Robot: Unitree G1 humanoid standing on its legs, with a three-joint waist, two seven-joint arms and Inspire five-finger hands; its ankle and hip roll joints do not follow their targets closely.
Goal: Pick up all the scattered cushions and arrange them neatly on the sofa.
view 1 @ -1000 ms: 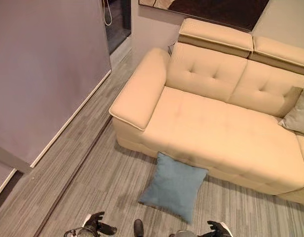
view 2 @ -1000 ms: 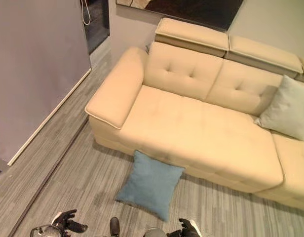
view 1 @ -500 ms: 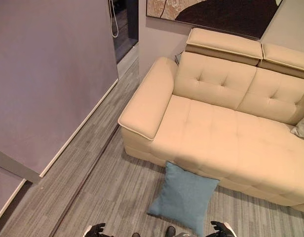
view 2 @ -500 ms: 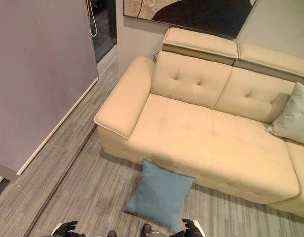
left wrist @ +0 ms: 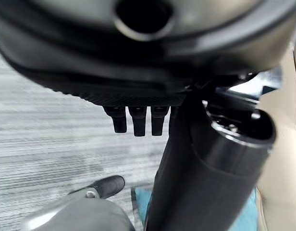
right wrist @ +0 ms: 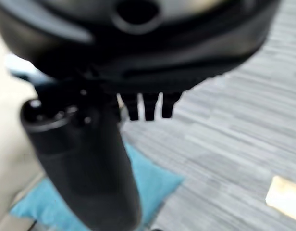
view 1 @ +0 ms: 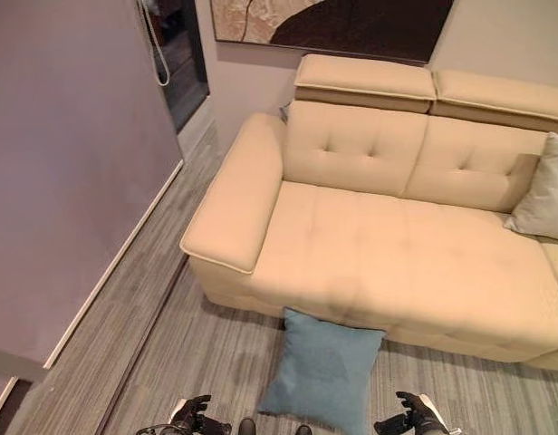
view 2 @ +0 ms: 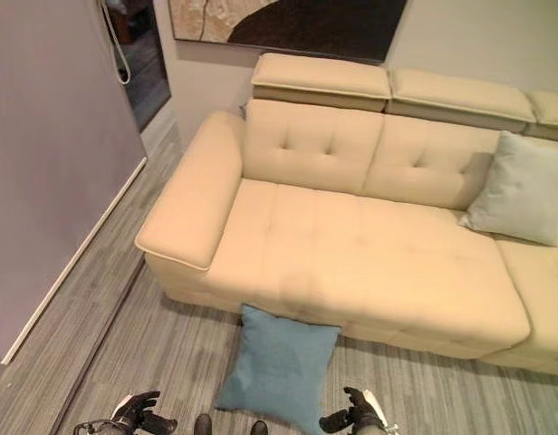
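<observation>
Left eye view: cream tufted leather sofa (view 1: 397, 245) fills centre and right of frame, padded armrest at centre left, two raised headrests along the top. Square teal-blue fabric cushion (view 1: 322, 370) sits on the grey striped plank floor (view 1: 161, 335) at lower centre, top edge touching the sofa's front base. Pale grey-green fabric cushion (view 1: 543, 188) at the right edge, leaning against the backrest on the seat. Dark abstract wall picture (view 1: 333, 18) along the top edge, plain lilac-grey wall panel (view 1: 71, 154) on the left, dark doorway at upper left. Left hand (view 1: 190, 417) at bottom edge left of the teal cushion, right hand (view 1: 415, 418) at bottom edge right of it; both have fingers loosely spread, nothing in them, neither touching the cushion. Right eye view: same layout; teal cushion (view 2: 277, 367) at lower centre against the sofa (view 2: 370, 245) front, pale cushion (view 2: 524, 190) at right, more of it in frame, propped against the backrest. Left wrist view: left hand's dark bulk across the top, fingers (left wrist: 134, 120) hanging straight and relaxed, empty, over the grey floor; a strip of teal cushion (left wrist: 143, 202) at lower centre. Right wrist view: right hand's fingers (right wrist: 149, 107) straight and relaxed, holding nothing; teal cushion (right wrist: 153, 183) on the floor at lower left beyond them.
</observation>
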